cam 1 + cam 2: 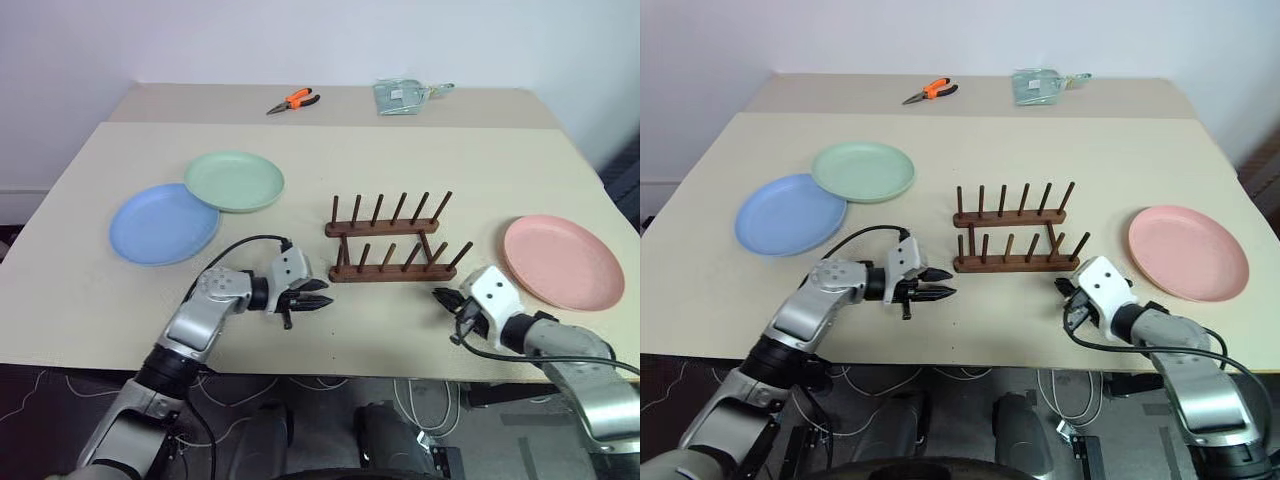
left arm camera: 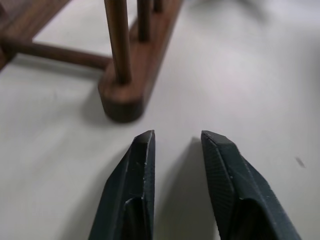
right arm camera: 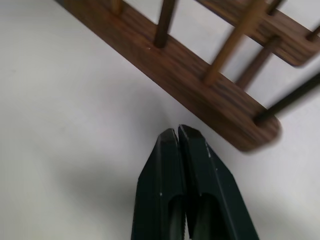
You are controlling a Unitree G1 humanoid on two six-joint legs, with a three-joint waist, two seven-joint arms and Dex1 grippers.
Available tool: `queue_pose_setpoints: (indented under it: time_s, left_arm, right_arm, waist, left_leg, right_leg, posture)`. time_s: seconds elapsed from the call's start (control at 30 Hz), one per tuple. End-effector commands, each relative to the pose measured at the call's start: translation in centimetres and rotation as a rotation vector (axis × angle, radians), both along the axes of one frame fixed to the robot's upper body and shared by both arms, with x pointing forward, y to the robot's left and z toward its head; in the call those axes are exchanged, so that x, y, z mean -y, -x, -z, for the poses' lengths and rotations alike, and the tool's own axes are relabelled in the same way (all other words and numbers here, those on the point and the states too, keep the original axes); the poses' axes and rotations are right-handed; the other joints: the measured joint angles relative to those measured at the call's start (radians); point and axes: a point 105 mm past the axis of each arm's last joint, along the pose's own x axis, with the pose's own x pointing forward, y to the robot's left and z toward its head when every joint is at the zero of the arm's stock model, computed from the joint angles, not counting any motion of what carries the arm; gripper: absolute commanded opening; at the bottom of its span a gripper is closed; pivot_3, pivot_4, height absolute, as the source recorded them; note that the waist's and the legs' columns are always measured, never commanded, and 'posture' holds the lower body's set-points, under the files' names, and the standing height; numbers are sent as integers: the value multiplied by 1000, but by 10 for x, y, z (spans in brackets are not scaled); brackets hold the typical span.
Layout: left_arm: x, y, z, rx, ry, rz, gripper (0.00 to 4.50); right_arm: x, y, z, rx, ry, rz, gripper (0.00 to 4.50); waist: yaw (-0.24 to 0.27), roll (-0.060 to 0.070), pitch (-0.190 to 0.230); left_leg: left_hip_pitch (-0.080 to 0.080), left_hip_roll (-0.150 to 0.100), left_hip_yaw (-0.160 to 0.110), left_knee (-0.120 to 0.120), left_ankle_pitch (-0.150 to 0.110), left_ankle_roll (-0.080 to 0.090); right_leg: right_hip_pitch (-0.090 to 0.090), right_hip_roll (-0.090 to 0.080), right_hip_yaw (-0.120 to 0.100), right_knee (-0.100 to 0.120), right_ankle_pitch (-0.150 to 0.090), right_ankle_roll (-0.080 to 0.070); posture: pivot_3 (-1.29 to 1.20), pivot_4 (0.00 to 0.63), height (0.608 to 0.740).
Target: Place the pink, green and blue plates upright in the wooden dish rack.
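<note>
Both grippers sit low over the near edge of the bench [image 1: 90, 300], one each side of the wooden dish rack [image 1: 392, 240]. Left gripper [image 1: 322, 300] is just off the rack's left end, pointing at it, fingers [image 2: 140, 165] a narrow gap apart, nothing between them. Right gripper [image 1: 446, 298] is just off the rack's right near corner, fingers pressed fully together, empty, not touching the rail.

Rack stands mid-bench, two rails with upright pegs, no plates in it.

Pink plate [image 1: 563, 261] lies flat to the right of the rack, apart from it, just beyond the right gripper. Green plate [image 1: 234, 181] lies flat to the rack's left and slightly further back. Blue plate [image 1: 163, 223] lies flat left of the rack, further out than the green one, which overlaps its edge.

Orange-handled pliers [image 1: 293, 101] and a clear plastic bag [image 1: 405, 96] lie well behind the rack at the far side.
</note>
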Motion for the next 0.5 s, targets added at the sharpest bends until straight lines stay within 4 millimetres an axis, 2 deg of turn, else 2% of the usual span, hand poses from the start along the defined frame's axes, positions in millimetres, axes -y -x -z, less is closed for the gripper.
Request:
queue_pose_setpoints:
  time_s: [0.03, 0.2, 0.33, 0.5]
  left_arm:
    - [-1, -18, 23, 60, -97, -137, 1343]
    - [-17, -66, 19, 68, -22, -506, 1343]
    - [-12, -75, 14, 82, 3, -523, 1343]
    - [-8, -80, 12, 88, -1, -509, 1343]
  right_arm:
    - [8, -17, -2, 74, 41, 83, 50]
    - [13, -50, 0, 143, 58, 183, 50]
    - [27, -81, -5, 182, 62, 277, 50]
    - [32, -93, -6, 181, 60, 269, 50]
  waist:
    - [6, 0, 0]
    - [1, -2, -2]
    - [-22, -2, -2]
    - [-22, -2, -2]
  left_leg:
    - [0, 0, 0, 1, 0, 0]
    - [2, 0, 0, 1, 1, 1]
    - [4, 0, 0, 1, 3, 4]
    - [4, 0, -1, -1, 3, 4]
  right_leg:
    - [0, 0, 0, 0, 0, 0]
    - [2, 1, 0, 1, 2, 0]
    - [2, 1, 0, 1, 4, -1]
    - [1, 2, 0, 2, 6, 2]
  posture:
    - [0, 150, 740]
    - [0, 150, 740]
    - [0, 150, 740]
    - [0, 150, 740]
